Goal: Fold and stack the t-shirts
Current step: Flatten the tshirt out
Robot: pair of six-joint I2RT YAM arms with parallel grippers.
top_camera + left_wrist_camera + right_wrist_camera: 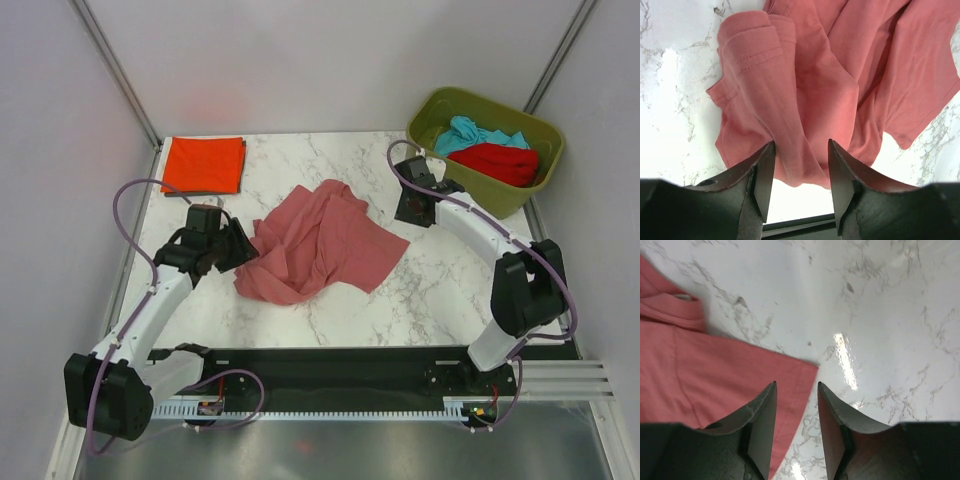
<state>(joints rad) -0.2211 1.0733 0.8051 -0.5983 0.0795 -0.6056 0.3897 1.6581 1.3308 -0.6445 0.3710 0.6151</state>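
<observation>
The dusty pink t-shirt point(320, 240) is found crumpled and unfolded on the marble tabletop point(430, 280), between the two claws. A stitched sleeve hem is visible in the left wrist view.

The left claw point(243, 252) is positioned at the left edge of the pink t-shirt, well above the cloth border. Its fingers point(762, 175) are seen parted, with pink cloth visible beyond the gap and nothing pinched between them. This claw is recorded as released.

The right claw point(405, 213) is positioned at the far right side of the pink t-shirt, above one of its corners. In the right wrist view its fingers point(762, 415) are likewise spread, with a hem corner and bare marble seen through the gap. No cloth is grasped, and this claw is recorded as released.

A bright orange-red t-shirt point(203, 164), folded flat into a rectangle, is noted to the far left of the pink t-shirt, well apart from it.

An olive-green bin point(445, 105) is noted to the far right of the pink t-shirt. A teal t-shirt point(470, 133) and a bright red t-shirt point(500, 160) are held in it, both bundled.
</observation>
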